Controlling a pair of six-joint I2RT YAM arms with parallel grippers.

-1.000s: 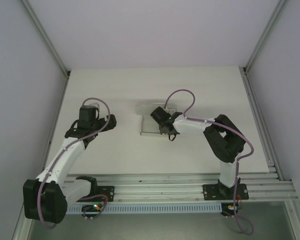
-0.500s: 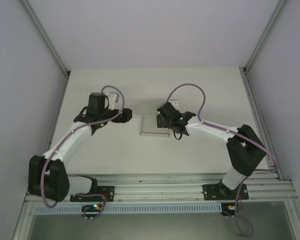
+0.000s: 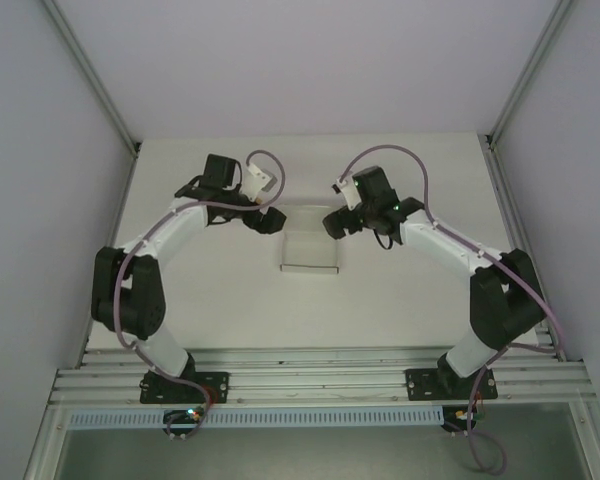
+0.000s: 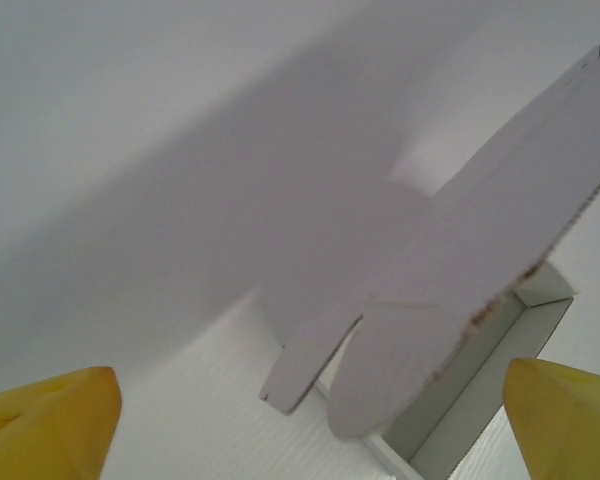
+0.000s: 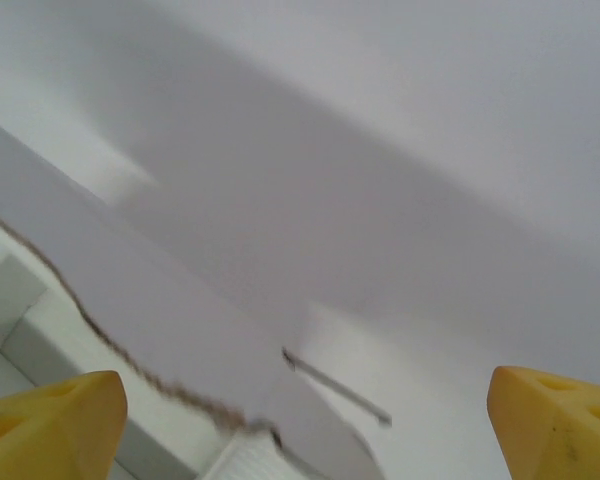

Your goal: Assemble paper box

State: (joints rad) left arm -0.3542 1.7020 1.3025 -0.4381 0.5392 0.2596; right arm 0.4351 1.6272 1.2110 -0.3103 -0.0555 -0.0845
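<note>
The paper box [image 3: 310, 258] lies near the middle of the table [image 3: 410, 300], a low open tray with its lid flap raised along the 12 o'clock side (the flap's rough cut edge shows in both wrist views). The left gripper [image 3: 268, 222] is at the box's 10 o'clock and the right gripper [image 3: 337, 222] at its 2 o'clock, each close to the raised flap. Both have their yellow fingers [image 4: 50, 425] spread wide and grasp nothing.
</note>
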